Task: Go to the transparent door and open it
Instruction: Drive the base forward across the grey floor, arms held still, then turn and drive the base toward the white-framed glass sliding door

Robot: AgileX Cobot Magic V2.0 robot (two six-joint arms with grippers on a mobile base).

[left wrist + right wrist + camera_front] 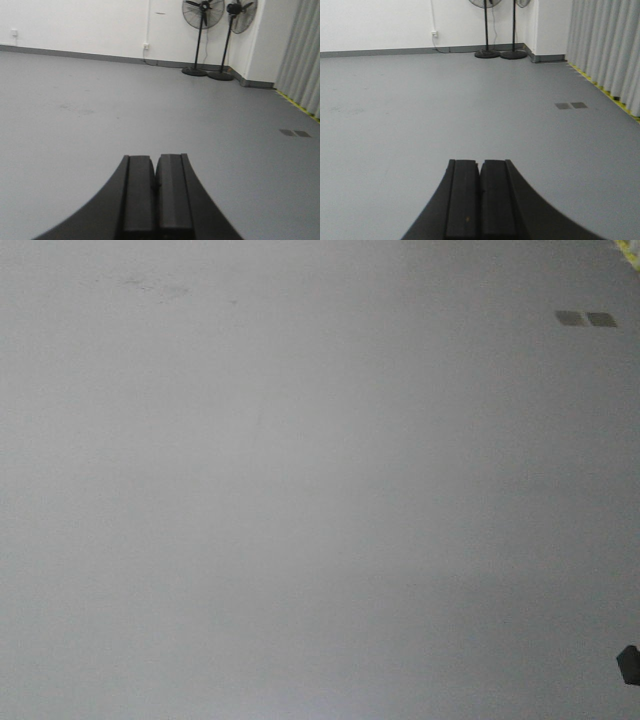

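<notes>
Left wrist-mounted view shows the left claw (pixel 155 161) closed tight above the grey floor (pixel 75 125), facing two pedestal fans (pixel 202 14); the right claw (pixel 480 164) is likewise closed tight.

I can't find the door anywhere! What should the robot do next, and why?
Probably turn the base slowly to search: no glass door shows in any view, only grey floor, two fans, a white wall and curtains.

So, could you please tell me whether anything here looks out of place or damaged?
Nothing serious: only a faint scuff on the grey floor. Both fans stand upright by the wall.
</notes>
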